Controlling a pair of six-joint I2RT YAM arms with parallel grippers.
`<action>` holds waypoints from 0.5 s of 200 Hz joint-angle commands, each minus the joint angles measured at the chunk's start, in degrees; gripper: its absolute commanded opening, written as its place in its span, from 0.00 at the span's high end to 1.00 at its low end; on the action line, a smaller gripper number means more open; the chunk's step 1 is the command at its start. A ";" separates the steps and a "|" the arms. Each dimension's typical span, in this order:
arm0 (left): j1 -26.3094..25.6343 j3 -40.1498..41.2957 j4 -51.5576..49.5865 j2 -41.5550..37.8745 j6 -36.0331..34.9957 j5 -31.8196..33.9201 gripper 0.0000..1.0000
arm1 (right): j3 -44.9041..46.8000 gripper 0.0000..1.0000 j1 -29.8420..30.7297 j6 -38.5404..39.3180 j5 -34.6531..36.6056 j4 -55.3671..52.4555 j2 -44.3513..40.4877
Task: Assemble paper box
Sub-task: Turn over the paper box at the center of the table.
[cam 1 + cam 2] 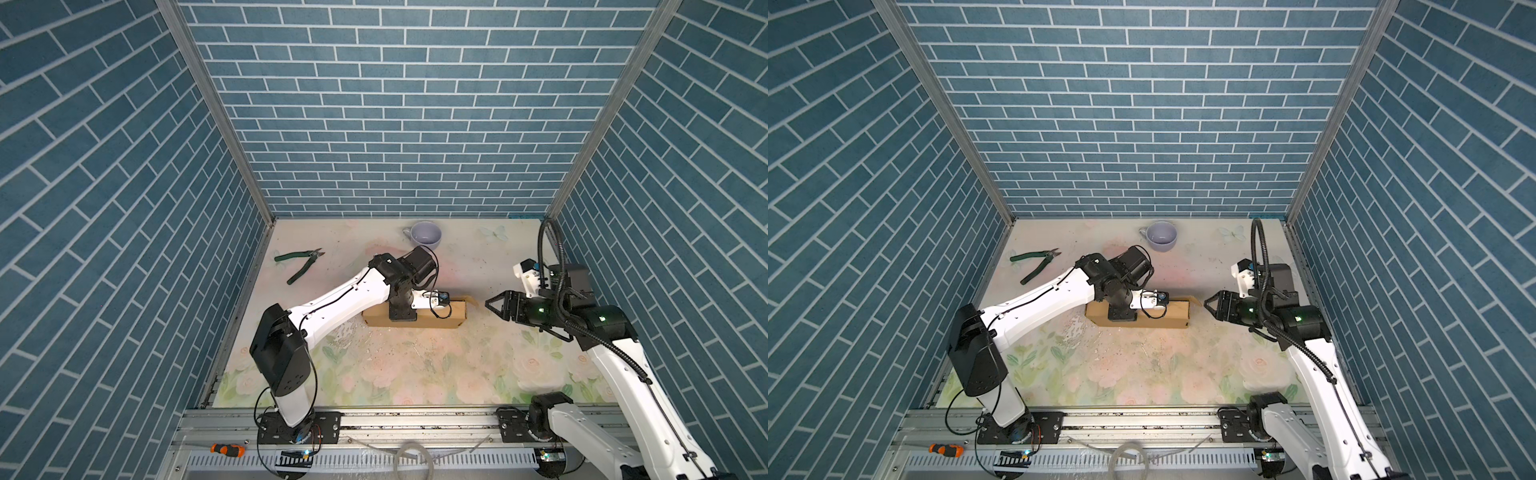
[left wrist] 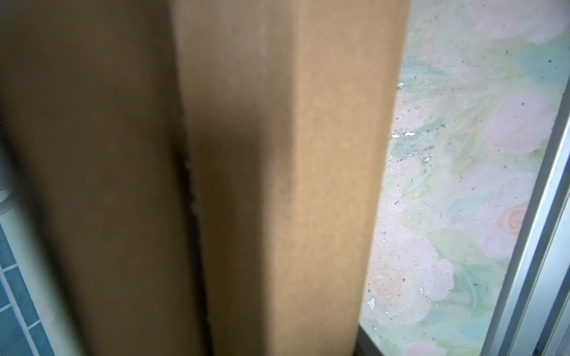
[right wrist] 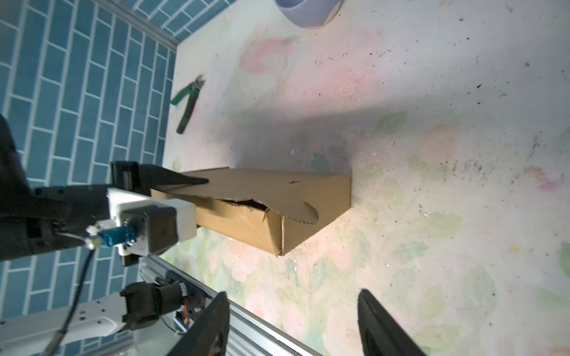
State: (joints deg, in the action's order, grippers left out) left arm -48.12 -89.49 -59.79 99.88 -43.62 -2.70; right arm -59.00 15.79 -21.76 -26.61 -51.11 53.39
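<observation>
right gripper (image 3: 293,292) spread, left gripper (image 1: 402,312) perhaps clamping box (image 1: 451,319)

Brown paper box (image 1: 419,324); lilac cup (image 1: 424,237); green-handled pliers (image 1: 307,257); floral table (image 1: 415,365).

Blurred brown paper box (image 2: 308,185) fills the view beside floral tabletop (image 2: 462,185).

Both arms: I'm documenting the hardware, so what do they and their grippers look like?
The left arm and right arm have white link shells and black joint housings, with thin black cables alongside. The right arm also carries a black ribbed hose and green lights. The right gripper has black tapered fingers.
</observation>
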 commanded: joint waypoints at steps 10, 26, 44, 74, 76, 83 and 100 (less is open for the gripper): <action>0.55 0.80 -3.10 2.51 -2.10 -2.18 0.46 | -4.90 0.35 4.07 10.96 9.09 -1.94 5.45; 1.05 1.08 -2.70 2.68 -2.72 -2.33 0.46 | -6.83 0.45 5.44 14.29 9.65 -1.62 9.08; 1.94 0.36 -2.93 3.29 -3.24 -3.15 0.46 | -8.61 0.54 6.80 17.84 8.37 -1.71 12.82; 3.01 -3.15 -4.57 5.19 -3.90 -4.44 0.46 | -10.50 0.57 9.23 20.94 8.75 -1.50 17.06; 3.03 -3.32 -4.62 5.27 -3.90 -4.53 0.46 | -10.58 0.57 9.32 21.03 9.01 -1.42 17.29; 3.17 -3.64 -4.72 5.42 -4.02 -4.83 0.46 | -10.74 0.58 9.42 21.28 9.44 -1.14 17.81; 3.36 -3.76 -4.46 5.55 -4.63 -5.21 0.46 | -11.34 0.62 9.67 22.19 10.29 -0.24 19.17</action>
State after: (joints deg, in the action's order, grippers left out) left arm -45.39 -93.43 -61.06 103.07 -46.96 -5.82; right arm -67.16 24.93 -5.08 -18.48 -51.59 71.24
